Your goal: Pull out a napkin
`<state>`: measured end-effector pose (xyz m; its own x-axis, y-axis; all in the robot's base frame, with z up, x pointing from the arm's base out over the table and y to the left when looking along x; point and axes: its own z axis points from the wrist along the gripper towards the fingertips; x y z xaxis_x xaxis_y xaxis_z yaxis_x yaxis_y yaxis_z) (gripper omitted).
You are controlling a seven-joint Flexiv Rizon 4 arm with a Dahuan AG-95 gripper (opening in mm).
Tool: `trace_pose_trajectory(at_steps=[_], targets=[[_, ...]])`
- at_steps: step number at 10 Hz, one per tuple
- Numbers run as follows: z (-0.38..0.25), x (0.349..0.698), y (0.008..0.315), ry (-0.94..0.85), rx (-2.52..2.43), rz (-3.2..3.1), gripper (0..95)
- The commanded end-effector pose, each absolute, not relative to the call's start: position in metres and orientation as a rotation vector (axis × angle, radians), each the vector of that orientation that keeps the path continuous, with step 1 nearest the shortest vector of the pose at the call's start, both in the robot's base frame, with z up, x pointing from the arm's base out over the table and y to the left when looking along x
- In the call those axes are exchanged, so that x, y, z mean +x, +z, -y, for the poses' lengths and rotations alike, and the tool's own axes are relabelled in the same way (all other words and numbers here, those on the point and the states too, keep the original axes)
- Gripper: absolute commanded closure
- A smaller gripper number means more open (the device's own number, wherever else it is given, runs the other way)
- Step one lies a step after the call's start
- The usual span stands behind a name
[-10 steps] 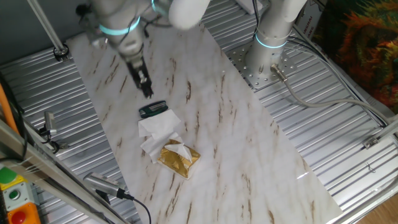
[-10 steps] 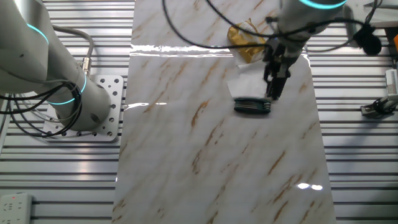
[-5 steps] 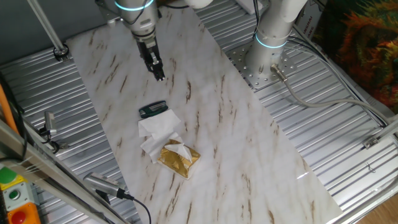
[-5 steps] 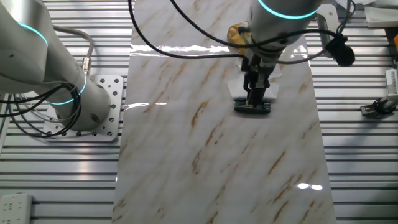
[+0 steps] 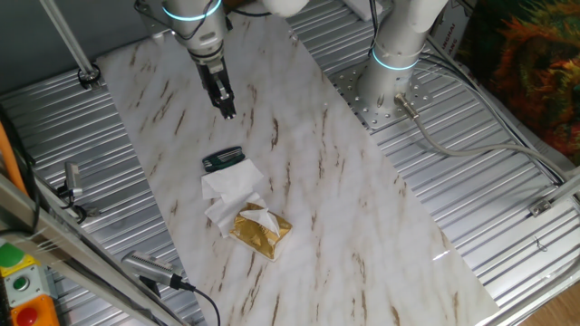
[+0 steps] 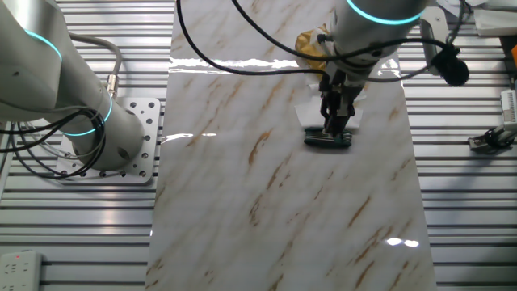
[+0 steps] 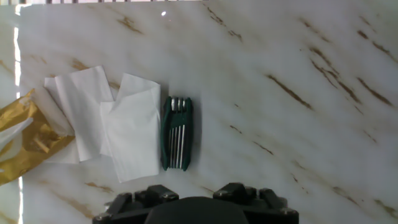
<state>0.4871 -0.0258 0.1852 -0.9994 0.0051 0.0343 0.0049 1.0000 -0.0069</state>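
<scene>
The white creased napkin (image 7: 132, 130) lies flat on the marble tabletop, out of the gold foil packet (image 7: 22, 143). It also shows in one fixed view (image 5: 234, 184), above the packet (image 5: 261, 232). A second white sheet (image 7: 78, 115) lies between napkin and packet, partly under both. My gripper (image 5: 227, 109) hangs above the table beyond the napkin, fingers apart and empty. In the other fixed view it (image 6: 333, 128) stands over a folding tool. The hand view shows the gripper's two fingers, apart, at its bottom edge.
A dark green folding hex-key tool (image 7: 177, 132) lies right beside the napkin's edge, also in one fixed view (image 5: 222, 160). The robot base (image 5: 394, 63) stands at the far right. Ribbed metal table surface (image 5: 489, 190) surrounds the marble board.
The gripper moved a short way across the board at the same height, then shifted only slightly. Napkin, packet and tool have not moved.
</scene>
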Motion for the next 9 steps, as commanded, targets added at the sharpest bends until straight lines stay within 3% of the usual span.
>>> trace_pose_trajectory(at_steps=[1,9], targets=[[0.0254,0.4891,0.1847,0.001,-0.013,3.095,95.0],[0.0257,0.4915,0.1857,-0.002,-0.005,3.089,95.0]])
